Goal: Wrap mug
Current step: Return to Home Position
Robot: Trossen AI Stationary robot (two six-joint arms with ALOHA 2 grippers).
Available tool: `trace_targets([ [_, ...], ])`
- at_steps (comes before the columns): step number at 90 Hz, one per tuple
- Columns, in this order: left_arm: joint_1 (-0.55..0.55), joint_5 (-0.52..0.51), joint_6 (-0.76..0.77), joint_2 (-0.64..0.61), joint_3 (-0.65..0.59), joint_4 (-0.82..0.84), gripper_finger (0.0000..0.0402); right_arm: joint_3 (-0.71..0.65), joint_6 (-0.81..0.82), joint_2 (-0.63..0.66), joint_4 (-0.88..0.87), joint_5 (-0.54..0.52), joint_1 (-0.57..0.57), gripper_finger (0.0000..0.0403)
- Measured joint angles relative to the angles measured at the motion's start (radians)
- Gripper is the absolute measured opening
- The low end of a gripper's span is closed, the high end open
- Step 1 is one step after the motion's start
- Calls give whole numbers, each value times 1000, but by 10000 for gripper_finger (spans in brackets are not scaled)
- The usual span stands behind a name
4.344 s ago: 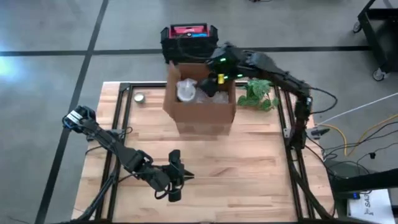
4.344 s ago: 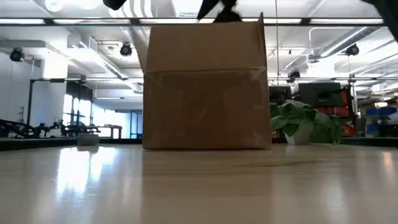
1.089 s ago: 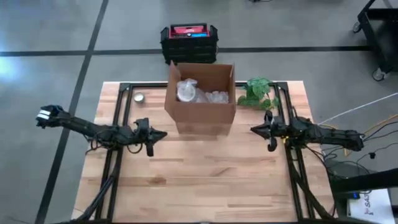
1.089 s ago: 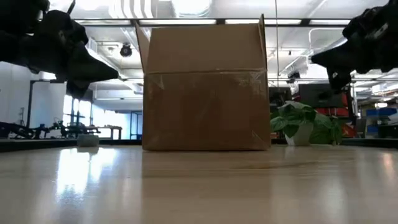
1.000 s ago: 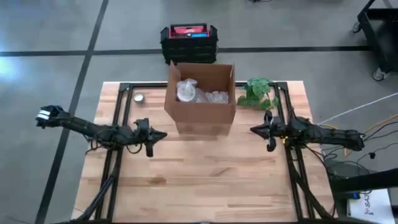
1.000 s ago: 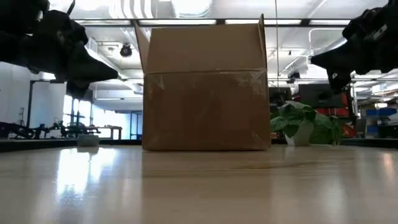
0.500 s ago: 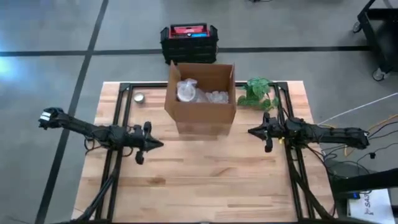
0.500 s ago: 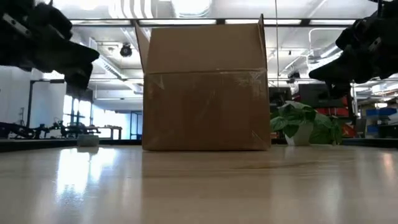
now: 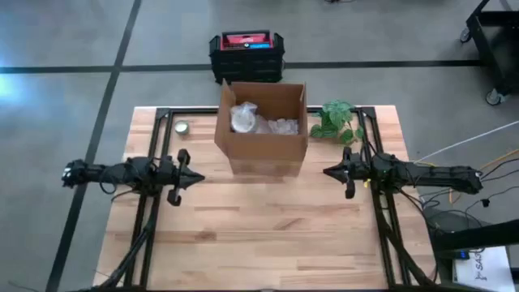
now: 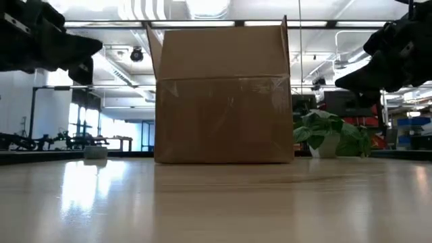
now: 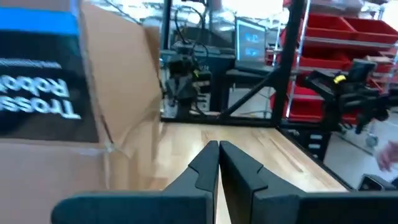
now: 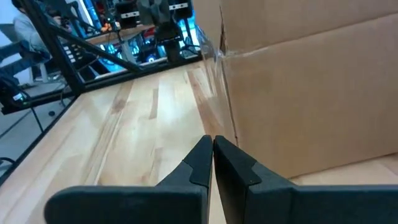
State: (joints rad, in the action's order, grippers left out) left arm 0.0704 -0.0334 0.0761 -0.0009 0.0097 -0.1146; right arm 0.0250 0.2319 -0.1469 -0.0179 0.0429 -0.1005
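Note:
An open brown cardboard box [image 9: 261,128] stands at the table's far middle. Clear wrap bundles [image 9: 258,122] lie inside it. The mug itself is hidden. My left gripper [image 9: 199,178] hovers left of the box, shut and empty, pointing toward the table's right. It also shows in the low view [image 10: 94,47] and in its own wrist view [image 11: 218,146]. My right gripper [image 9: 327,172] hovers right of the box, shut and empty, pointing toward the table's left. It too shows in the low view [image 10: 341,79] and in its wrist view [image 12: 212,140].
A small round tin [image 9: 182,127] sits at the far left of the table. A green plant [image 9: 338,122] stands right of the box. A black and red case [image 9: 246,50] lies beyond the far edge. Bare wood [image 9: 268,227] spreads over the near half.
My left gripper has shifted only slightly, with its arm still stretched out; it stays shut. My right gripper has barely shifted.

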Motion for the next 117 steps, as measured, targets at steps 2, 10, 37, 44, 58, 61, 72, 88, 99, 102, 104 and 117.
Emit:
trace_targets([
  [2,-7,-5,-5,1,0,-7,0,0,0,1,0,0,0,0],
  [10,-39,-63,-17,1,0,36,0,0,0,1,0,0,0,0],
  [37,-138,-104,22,24,0,75,0,0,0,1,1,1,0,0],
  [44,-138,-104,20,43,0,75,0,0,0,0,1,1,0,0],
  [58,-138,-105,32,71,0,75,0,0,0,0,1,0,0,0],
  [61,-138,-105,35,77,0,75,0,0,0,0,1,1,0,0],
  [72,-138,-105,37,97,-1,75,0,0,0,0,1,0,0,0],
  [88,-138,-106,37,124,-1,75,0,0,0,0,1,1,0,0],
  [99,-138,-106,37,141,-1,75,0,0,0,0,1,0,0,0],
  [102,-138,-106,37,145,-1,75,0,0,0,0,1,1,0,0],
  [104,-138,-106,37,148,-1,75,0,0,0,0,1,1,0,0],
  [117,-138,-106,37,168,-1,75,0,0,0,0,1,0,0,0],
])
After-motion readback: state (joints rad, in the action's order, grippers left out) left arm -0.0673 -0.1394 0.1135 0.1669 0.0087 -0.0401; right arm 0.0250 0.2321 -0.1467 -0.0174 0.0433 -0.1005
